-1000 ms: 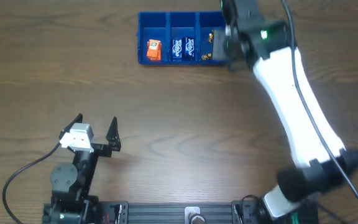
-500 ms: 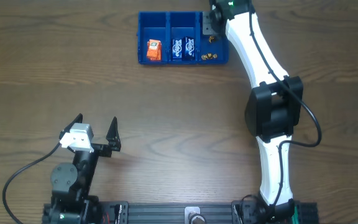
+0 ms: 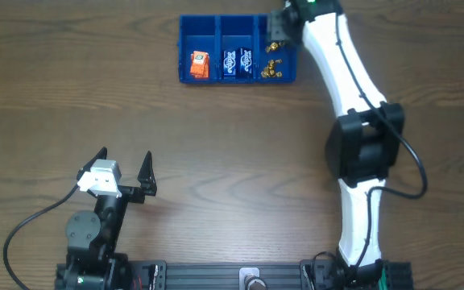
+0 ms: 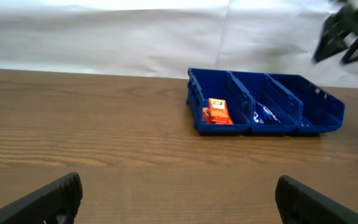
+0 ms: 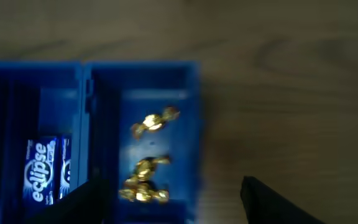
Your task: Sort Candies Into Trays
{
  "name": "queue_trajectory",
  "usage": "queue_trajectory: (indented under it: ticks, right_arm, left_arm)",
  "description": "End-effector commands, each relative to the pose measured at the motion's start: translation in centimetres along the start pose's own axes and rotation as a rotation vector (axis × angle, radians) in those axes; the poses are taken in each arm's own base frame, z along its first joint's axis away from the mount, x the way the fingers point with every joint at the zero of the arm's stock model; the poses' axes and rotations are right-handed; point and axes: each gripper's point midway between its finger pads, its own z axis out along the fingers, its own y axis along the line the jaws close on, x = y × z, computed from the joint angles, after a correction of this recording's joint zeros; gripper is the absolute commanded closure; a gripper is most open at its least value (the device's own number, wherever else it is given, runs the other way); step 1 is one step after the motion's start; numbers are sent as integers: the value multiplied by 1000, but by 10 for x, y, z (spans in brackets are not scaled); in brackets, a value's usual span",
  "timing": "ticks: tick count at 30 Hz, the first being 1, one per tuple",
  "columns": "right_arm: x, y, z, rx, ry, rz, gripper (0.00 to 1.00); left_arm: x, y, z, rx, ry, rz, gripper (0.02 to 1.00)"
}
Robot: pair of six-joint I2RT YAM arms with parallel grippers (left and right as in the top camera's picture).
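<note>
A blue three-compartment tray (image 3: pixel 185 39) stands at the far middle of the table. Its left bin holds orange candies (image 3: pixel 199 64), the middle bin blue packets (image 3: pixel 238 60), the right bin gold-wrapped candies (image 3: pixel 271 70). My right gripper (image 3: pixel 274 29) hangs above the right bin, open and empty; its wrist view looks down on the gold candies (image 5: pixel 149 172), the blue packets (image 5: pixel 42 170) and the tray's wall (image 5: pixel 196 99). My left gripper (image 3: pixel 126 161) stands open and empty near the front left, far from the tray (image 4: pixel 197 106), whose orange candies (image 4: pixel 217 112) face it.
Bare wooden tabletop (image 3: pixel 240 153) stretches between the tray and the arm bases. A white backdrop (image 4: pixel 104 34) rises behind the table's far edge.
The right arm has stretched out and lowered over the tray's right bin. More gold candies now lie in that bin than a second ago. The left arm has stayed put.
</note>
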Motion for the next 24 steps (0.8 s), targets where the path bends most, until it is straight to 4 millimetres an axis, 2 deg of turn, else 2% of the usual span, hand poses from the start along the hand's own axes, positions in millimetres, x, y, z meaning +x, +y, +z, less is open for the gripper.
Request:
queue_trajectory:
  ticks: [1,5,8,11,14,17,22,24]
  right_arm:
    - [-52,-42,-138,56,-251,-22,275]
    - [-49,-66,-192,104,-324,-15,246]
    - [-41,-85,-214,124,-375,6,240]
    - [-20,-103,-230,145,-440,19,235]
    - [13,-119,-242,162,-493,47,213]
    - [60,-132,-248,182,-524,66,163]
    - [128,-132,-244,161,-580,62,9]
    - [150,-125,-235,119,-607,53,3]
  left_arm:
    - [16,0,1,6,48,0,20]
    - [16,0,1,6,48,0,20]
    - [16,0,1,6,48,0,23]
    - [16,0,1,6,48,0,20]
    - [16,0,1,6,48,0,20]
    - [16,0,1,6,48,0,23]
    - [16,0,1,6,48,0,20]
    - [16,0,1,6,48,0,20]
